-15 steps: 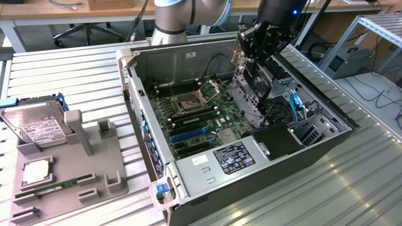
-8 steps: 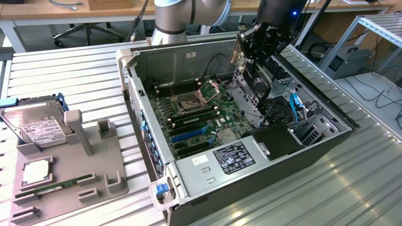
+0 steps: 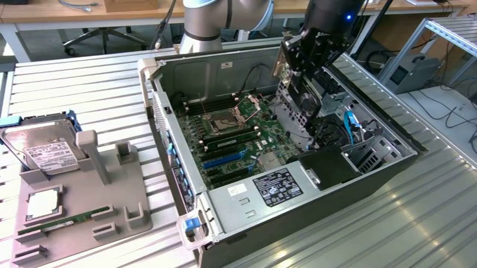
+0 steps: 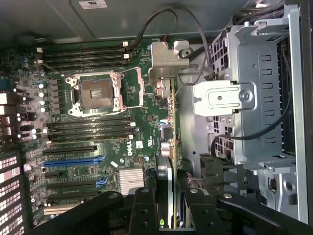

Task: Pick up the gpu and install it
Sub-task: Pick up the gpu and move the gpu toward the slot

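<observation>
My gripper [image 3: 304, 64] is shut on the gpu [image 3: 300, 103], a flat card that hangs on edge inside the open computer case [image 3: 160, 106]. It is above the motherboard [image 3: 238, 139], beside the drive cage. In the wrist view the gpu [image 4: 171, 142] appears edge-on, its silver end bracket [image 4: 165, 61] at the far end. The gripper [image 4: 171, 208] clamps it between the black fingers [image 4: 144, 205]. The blue slot [image 4: 73, 160] lies on the motherboard [image 4: 142, 98] off to one side of the card, apart from it.
A bare CPU socket [image 4: 95, 93] and RAM slots [image 4: 88, 54] are on the board. The metal drive cage [image 4: 254, 98] and cables crowd the card's other side. A power supply [image 3: 276, 187] fills the case's near end. A grey holder [image 3: 82, 206] at the exterior view's left carries a hard drive [image 3: 44, 148] and a RAM stick [image 3: 63, 223].
</observation>
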